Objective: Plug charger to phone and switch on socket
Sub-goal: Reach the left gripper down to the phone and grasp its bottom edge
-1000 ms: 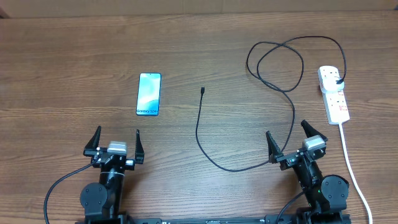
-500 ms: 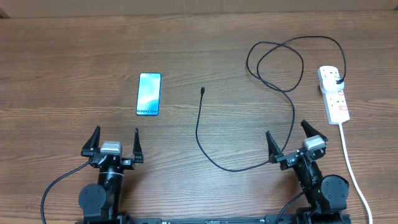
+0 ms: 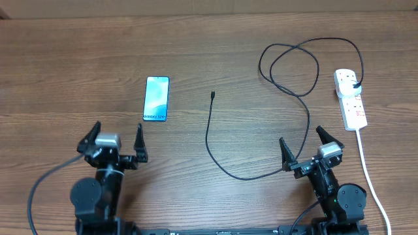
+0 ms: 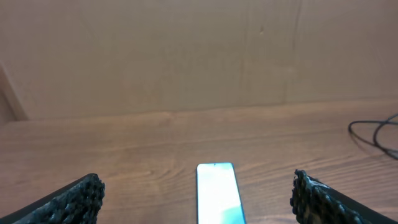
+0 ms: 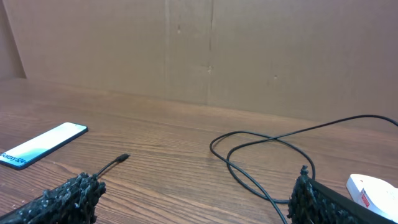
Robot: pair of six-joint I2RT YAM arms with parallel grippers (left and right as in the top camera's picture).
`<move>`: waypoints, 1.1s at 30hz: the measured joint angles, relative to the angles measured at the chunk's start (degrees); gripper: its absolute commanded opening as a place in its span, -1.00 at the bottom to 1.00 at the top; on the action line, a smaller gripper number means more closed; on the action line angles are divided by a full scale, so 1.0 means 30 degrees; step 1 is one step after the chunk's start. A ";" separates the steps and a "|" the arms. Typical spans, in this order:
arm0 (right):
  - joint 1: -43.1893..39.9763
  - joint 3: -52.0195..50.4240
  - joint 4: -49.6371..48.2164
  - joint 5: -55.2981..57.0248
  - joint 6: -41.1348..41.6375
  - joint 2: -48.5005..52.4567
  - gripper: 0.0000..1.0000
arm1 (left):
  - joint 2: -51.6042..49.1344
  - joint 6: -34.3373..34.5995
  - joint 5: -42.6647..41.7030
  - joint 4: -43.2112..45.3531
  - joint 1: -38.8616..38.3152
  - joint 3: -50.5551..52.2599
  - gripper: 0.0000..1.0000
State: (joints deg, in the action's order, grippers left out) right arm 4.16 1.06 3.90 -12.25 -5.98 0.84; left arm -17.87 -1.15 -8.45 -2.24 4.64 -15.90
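Nothing grasped yet; the task looked to be at its very start, in the approach phase. The left gripper (image 3: 118,125) hung with jaws spread wide and empty, just on the near side of the phone (image 3: 157,98), which lay flat and screen up on the table (image 3: 78,52). In the left wrist view the phone (image 4: 217,193) sat centred ahead of the fingers (image 4: 78,196), untouched. The right gripper (image 3: 300,134) was likewise spread and empty, near the table's front edge. The charger (image 3: 208,134) lay loose. Its connector tip (image 3: 213,95) rested on bare wood between phone and socket (image 3: 351,104), apart from the phone. The cable curved down toward the right gripper, then looped up at the back right to the plug (image 3: 356,85), which appeared seated in the socket. Switch position was too small to read. Judgement: the step in hand was reaching for phone or connector, with neither secured. The next move likely called for one arm to pinch the cable just behind the tip while the other steadied the phone, then line the tip up with the phone's near short edge. That needed a fine grip, low to the table. Pressing the switch beside the plug would come last.
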 measured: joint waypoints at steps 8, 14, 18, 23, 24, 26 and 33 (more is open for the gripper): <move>0.0000 0.0000 -0.0007 0.0000 -0.0015 0.0000 1.00 | -0.5574 0.0066 -0.0401 -0.2455 0.0000 -0.4605 0.99; 0.0000 0.0000 0.0000 0.0007 -0.0007 0.0000 1.00 | -1.0280 0.0080 -0.0466 -0.5479 0.0000 -0.8765 0.99; 0.0000 0.0000 0.0007 0.0007 -0.0015 0.0000 1.00 | -1.3340 0.0073 -0.0823 -0.7628 0.0000 -1.1781 0.99; 0.0000 0.0000 -0.0007 0.0007 -0.0015 0.0000 1.00 | -1.7289 0.0073 -0.1392 -1.1060 0.0000 -1.6218 0.99; 0.0000 0.0000 0.0022 0.0007 -0.0015 0.0000 0.99 | -1.8221 0.0073 -0.1515 -1.2138 0.0000 -1.7354 0.99; 0.0000 0.0000 -0.0007 0.0007 -0.0007 0.0000 1.00 | -2.0014 0.0073 -0.1690 -1.3901 0.0000 -1.9511 0.99; 0.0000 0.0000 -0.0015 0.0000 -0.0007 0.0000 1.00 | -2.5638 0.0066 -0.2069 -1.9154 -0.0219 -2.6053 0.99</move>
State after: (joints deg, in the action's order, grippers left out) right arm 4.16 1.06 3.86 -12.25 -6.00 0.84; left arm -94.78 -0.95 -14.66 -59.70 3.99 -94.06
